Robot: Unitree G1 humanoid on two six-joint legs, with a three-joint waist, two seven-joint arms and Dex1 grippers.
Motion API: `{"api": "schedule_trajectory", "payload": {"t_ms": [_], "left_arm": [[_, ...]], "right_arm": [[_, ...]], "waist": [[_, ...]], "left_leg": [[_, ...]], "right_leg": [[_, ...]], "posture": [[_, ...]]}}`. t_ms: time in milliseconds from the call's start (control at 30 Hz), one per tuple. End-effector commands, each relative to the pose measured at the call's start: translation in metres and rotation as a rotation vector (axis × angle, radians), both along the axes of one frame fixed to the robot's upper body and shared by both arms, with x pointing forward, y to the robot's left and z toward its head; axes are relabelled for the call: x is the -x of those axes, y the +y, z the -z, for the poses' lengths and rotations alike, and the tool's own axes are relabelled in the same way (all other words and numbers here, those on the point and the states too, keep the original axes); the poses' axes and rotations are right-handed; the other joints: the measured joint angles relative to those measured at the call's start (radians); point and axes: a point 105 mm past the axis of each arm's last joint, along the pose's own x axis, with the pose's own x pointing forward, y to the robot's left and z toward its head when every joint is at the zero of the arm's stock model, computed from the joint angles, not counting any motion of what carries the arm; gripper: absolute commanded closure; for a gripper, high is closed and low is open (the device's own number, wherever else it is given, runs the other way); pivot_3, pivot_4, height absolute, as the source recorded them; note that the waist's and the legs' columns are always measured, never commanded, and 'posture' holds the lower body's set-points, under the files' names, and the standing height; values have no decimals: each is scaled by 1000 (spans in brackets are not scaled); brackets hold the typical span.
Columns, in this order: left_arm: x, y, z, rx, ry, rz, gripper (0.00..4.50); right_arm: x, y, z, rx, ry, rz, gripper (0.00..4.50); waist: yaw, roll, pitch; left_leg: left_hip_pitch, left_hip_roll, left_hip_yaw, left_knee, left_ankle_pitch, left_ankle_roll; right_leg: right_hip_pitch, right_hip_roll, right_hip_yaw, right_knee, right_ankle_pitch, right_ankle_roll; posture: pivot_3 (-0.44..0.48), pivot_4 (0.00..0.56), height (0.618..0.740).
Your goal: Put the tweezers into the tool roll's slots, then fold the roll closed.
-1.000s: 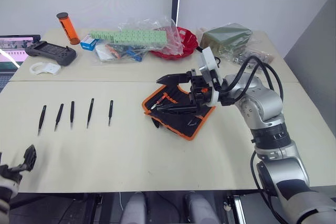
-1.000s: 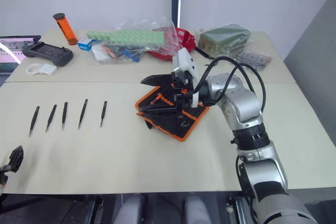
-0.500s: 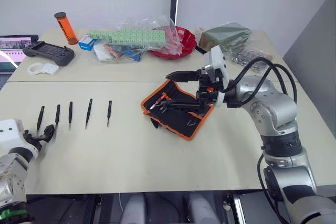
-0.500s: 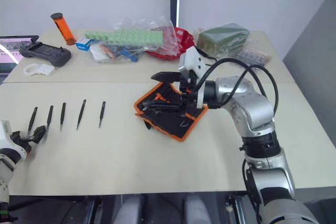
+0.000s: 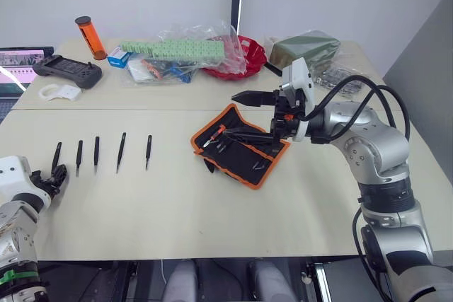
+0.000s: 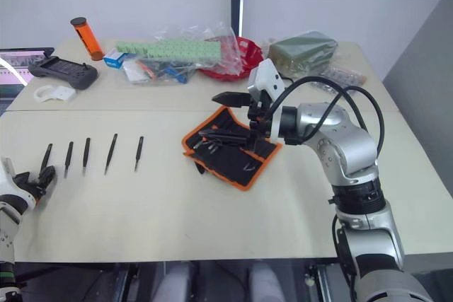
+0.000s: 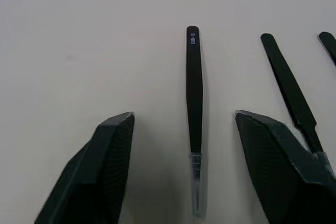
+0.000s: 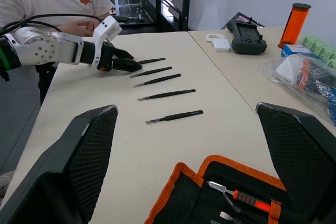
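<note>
My tool roll [image 5: 241, 148] lies unfolded near the middle of the table [image 5: 177, 210], orange binding outward, so its slots [image 5: 237, 148] face up for loading. I hold my right gripper [image 5: 256, 116] over it with the fingers spread wide and nothing between them, one finger toward the back of the table and the other toward the front, both well above the fabric. A small screwdriver with an orange grip [image 8: 247, 199] already sits inside.

The five tweezers [image 5: 97, 153] lie well apart from the roll on my left, in a neat row, each slim, black and tapering to a fine tip. My left gripper [image 7: 191, 166] is down at the outermost tweezer [image 7: 193, 103], fingers apart on either side of it, touching nothing yet; I judge this is the line-up for the first pick.
</note>
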Motion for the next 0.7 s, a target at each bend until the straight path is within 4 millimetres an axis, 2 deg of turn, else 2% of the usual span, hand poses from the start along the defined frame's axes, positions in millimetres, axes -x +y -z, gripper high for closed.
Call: {"api": "schedule_trajectory", "payload": {"t_ms": [33, 233, 433, 600, 700], "left_arm": [[2, 3, 3, 8, 20, -9, 2531], [-1, 10, -2, 6, 2, -32, 4469], [-6, 11, -26, -15, -80, 3, 4469], [-11, 1, -50, -75, -133, 81, 4469], [-17, -10, -73, -97, -190, 142, 4469]], "right_arm": [[2, -3, -10, -12, -48, -3, 0], [2, -2, -9, -12, -50, -10, 0], [1, -3, -8, -1, -47, -1, 0], [0, -4, -8, -1, -45, 18, 0], [-1, -5, -7, -4, -43, 30, 0]], "waist": [[1, 0, 0], [7, 0, 0], [6, 0, 0], [3, 0, 0], [3, 0, 0]], "left_leg": [[0, 0, 0, 0, 0, 0], [0, 0, 0, 1, 0, 0], [0, 0, 0, 1, 0, 0], [0, 0, 0, 1, 0, 0], [0, 0, 0, 0, 0, 0]], "right_leg": [[0, 0, 0, 0, 0, 0], [0, 0, 0, 0, 0, 0], [1, 0, -1, 0, 0, 0], [0, 0, -1, 0, 0, 0], [0, 0, -1, 0, 0, 0]], "posture": [[0, 150, 740], [0, 150, 740], [0, 150, 740], [0, 150, 740], [0, 150, 740]]}}
